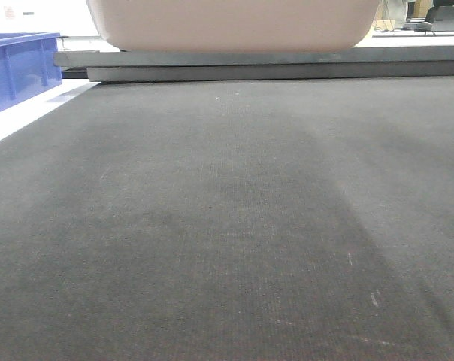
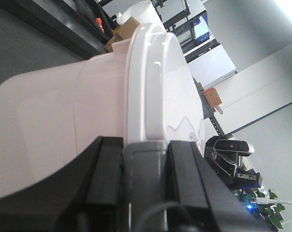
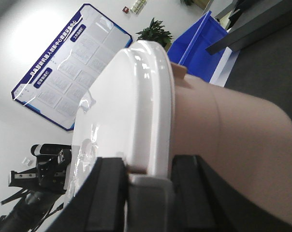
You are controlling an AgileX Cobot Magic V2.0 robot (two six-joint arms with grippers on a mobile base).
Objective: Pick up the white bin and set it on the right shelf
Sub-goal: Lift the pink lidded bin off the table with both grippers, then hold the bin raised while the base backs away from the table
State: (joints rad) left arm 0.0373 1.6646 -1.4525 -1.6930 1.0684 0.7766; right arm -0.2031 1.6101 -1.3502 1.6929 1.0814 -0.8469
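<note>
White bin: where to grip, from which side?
Take the white bin by its lid rim, one end per arm, from the sides. The body is broad and rounded; the protruding rim is pinchable, where the left gripper and right gripper clamp.

blue bin (image 1: 16, 68): open, plastic | dark table top (image 1: 227, 226): spreads right of the bin | two stacked grey slabs (image 1: 287, 64): run rightward from beside the bin | potted plant (image 3: 153, 31): behind the bin | blue-framed wall poster (image 3: 64, 72): beyond the plant
</note>
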